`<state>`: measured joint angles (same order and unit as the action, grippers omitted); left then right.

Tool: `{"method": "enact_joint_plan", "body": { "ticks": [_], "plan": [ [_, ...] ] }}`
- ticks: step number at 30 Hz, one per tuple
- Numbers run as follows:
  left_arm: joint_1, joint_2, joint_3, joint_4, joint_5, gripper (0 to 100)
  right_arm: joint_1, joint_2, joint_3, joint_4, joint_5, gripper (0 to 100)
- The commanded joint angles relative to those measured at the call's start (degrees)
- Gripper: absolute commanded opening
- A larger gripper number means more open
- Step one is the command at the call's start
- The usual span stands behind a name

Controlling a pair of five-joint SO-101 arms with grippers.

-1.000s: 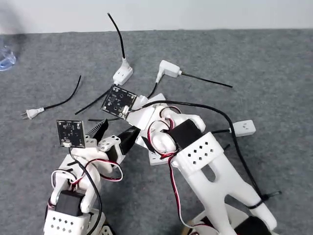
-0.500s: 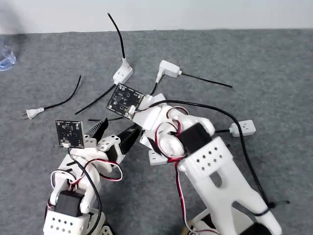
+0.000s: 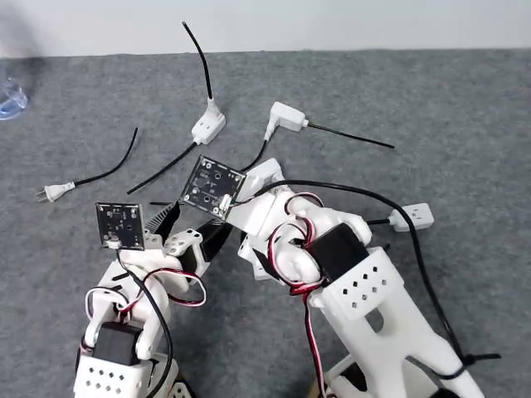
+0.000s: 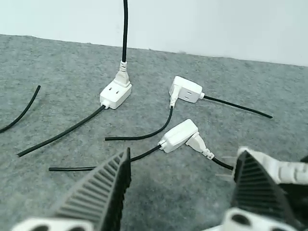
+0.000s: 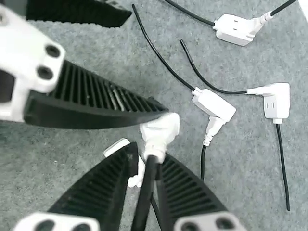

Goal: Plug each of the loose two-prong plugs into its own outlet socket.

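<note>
Mid-table, right end effector [image 5: 147,156] clamping plug [image 5: 160,131] — left end effector [image 4: 183,155] agape

A robot test bench: grey felt mat [image 3: 465,124]; bare white wall [image 3: 332,25].

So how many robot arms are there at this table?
2. The left arm is at the high view's lower left, the left gripper open. The right arm is beside it, the right gripper shut on a white plug.
</note>
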<state>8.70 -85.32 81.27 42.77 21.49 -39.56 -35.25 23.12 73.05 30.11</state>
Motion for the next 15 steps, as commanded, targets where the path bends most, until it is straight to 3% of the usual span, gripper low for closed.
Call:
{"method": "enact_joint_plan", "body": {
  "ticks": [1,15],
  "plan": [
    [0.62,-0.26,-0.31,0.26,-0.79,33,0.13,0.57,-0.79,-2.68,0.0,0.9],
    [-1.41,-0.26,3.21,0.35,-3.43,33,4.79,15.96,5.36,-7.78,3.96,0.9]
  ]
}}
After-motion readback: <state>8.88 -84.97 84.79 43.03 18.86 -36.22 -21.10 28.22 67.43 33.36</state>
